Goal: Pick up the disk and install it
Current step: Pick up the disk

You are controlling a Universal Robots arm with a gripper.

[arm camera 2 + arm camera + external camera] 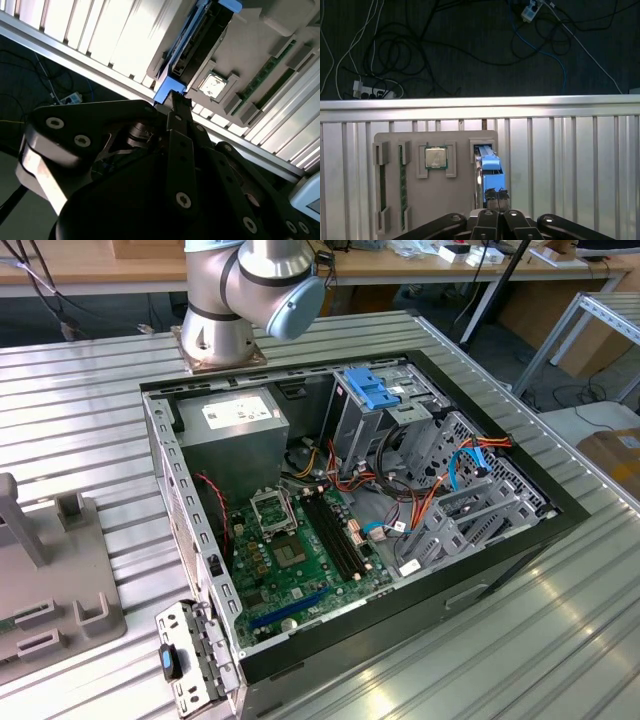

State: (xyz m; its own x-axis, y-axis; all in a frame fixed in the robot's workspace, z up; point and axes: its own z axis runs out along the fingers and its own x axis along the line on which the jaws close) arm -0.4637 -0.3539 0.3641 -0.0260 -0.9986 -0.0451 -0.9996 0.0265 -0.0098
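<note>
black gripper (496, 194) links sit nearest in the first wrist view, jaws narrow, tips almost together and holding nothing as far as i can judge. across the grey fixture tray (460, 205), left to right: memory sticks (402, 185) in slots, a processor chip (435, 157) in its pocket, then the disk (490, 167), stood on edge in its slot so a blue rail faces up for a pinch, in line with the gripper. in the exterior view the computer case (480, 585) lies open on its side, leaving its drive cage (470, 515) reachable from above
</note>
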